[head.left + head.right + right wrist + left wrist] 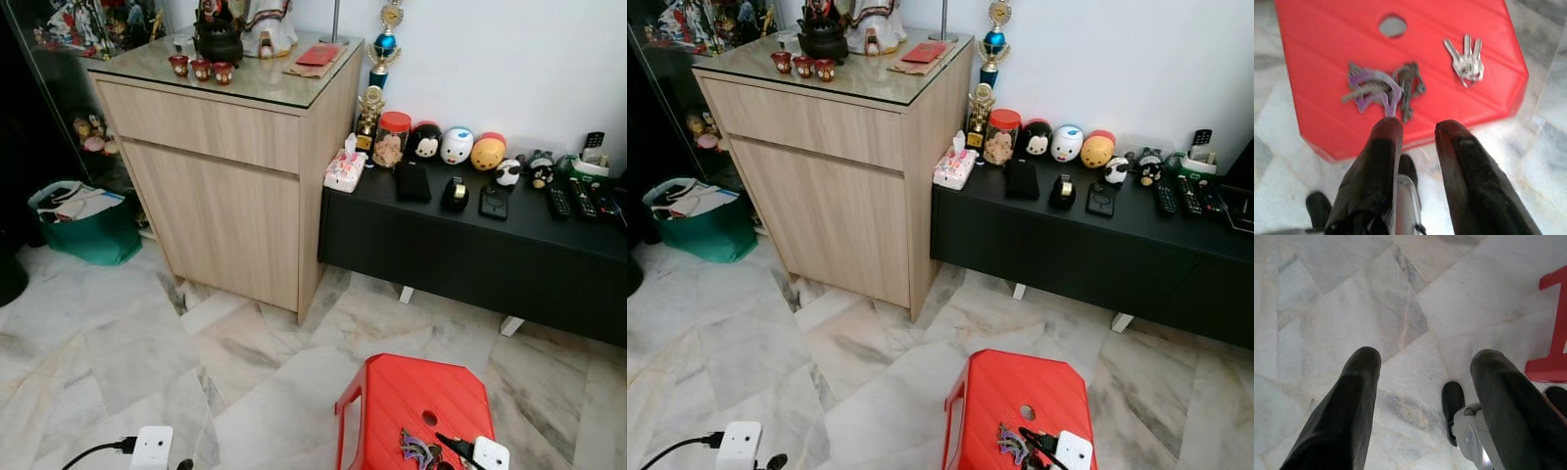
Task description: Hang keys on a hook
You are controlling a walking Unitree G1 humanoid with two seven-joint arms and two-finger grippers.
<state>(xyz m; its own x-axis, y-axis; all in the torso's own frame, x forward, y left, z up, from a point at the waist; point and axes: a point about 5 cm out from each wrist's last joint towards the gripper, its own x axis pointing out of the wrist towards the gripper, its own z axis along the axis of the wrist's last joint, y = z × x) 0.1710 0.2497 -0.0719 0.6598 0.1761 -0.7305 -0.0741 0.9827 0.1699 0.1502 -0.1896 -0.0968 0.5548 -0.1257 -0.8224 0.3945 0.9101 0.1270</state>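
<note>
Keys: a bunch of dark metal keys with a purple plastic tag [1382, 90] lies flat on the red plastic stool [1327, 44], at about 6 o'clock from the round hole [1392, 26] in its seat.
Second bunch: a small fan of silver keys on a ring [1465, 61] lies on the same seat, well apart from the purple bunch and near the stool's edge.
Right tool [1414, 132]: two long black fingers spread with a clear gap, holding nothing, hanging above the stool's near edge, tips just short of the purple bunch.
Left tool [1425, 369]: black fingers wide apart and empty, over the grey-veined white marble floor [1352, 308], with a red stool leg [1552, 323] at the edge.
Around: in the head views, a tall light-wood cabinet with a glass top [230, 186] stands at 11 o'clock from the stool; a low black worktop [470, 245] at 1 o'clock carries a tissue box [345, 170], round toy figures [457, 145], a trophy [382, 49] and remote controls [558, 202].
Floor items: a green bag [83, 225] beside the cabinet; the white block with black cord [150, 447] at 9 o'clock from the stool is part of the left tool.
View difference: the right wrist view shows both bunches clearly; the head views catch the purple bunch [1014, 443] at the bottom edge beside a white block [1073, 451].
</note>
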